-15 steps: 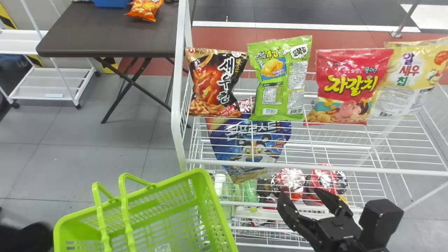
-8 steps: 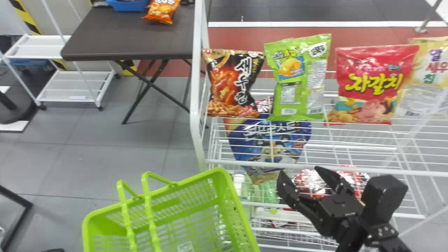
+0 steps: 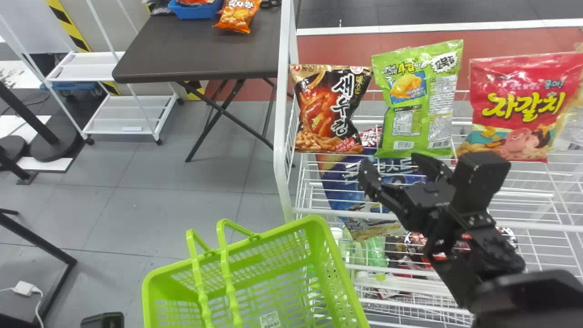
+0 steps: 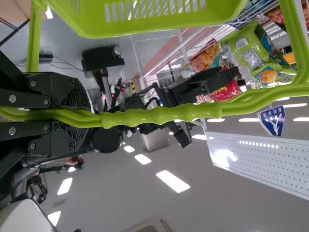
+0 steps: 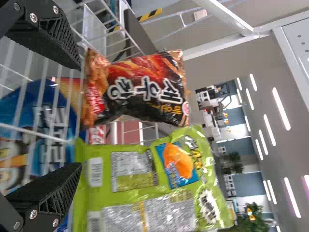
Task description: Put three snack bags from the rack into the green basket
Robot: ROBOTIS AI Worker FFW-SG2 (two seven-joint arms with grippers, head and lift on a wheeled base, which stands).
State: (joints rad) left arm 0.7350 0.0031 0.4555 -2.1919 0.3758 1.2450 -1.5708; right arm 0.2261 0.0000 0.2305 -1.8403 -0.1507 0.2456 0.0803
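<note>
Bright, fairly even light falls across the head view, lying softly on the grey floor at the left of the frame. In the left wrist view, ceiling lights burn out to plain white, with a patch of glare on the perforated panel. Strip lights glow overhead in the right wrist view, and small glints catch on the green snack bag.

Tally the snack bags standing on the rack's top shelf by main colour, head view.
Black bag: 1
Green bag: 1
Red bag: 1
Pale yellow bag, partly behind the red one and cut off by the right edge: 1
Total: 4
</note>
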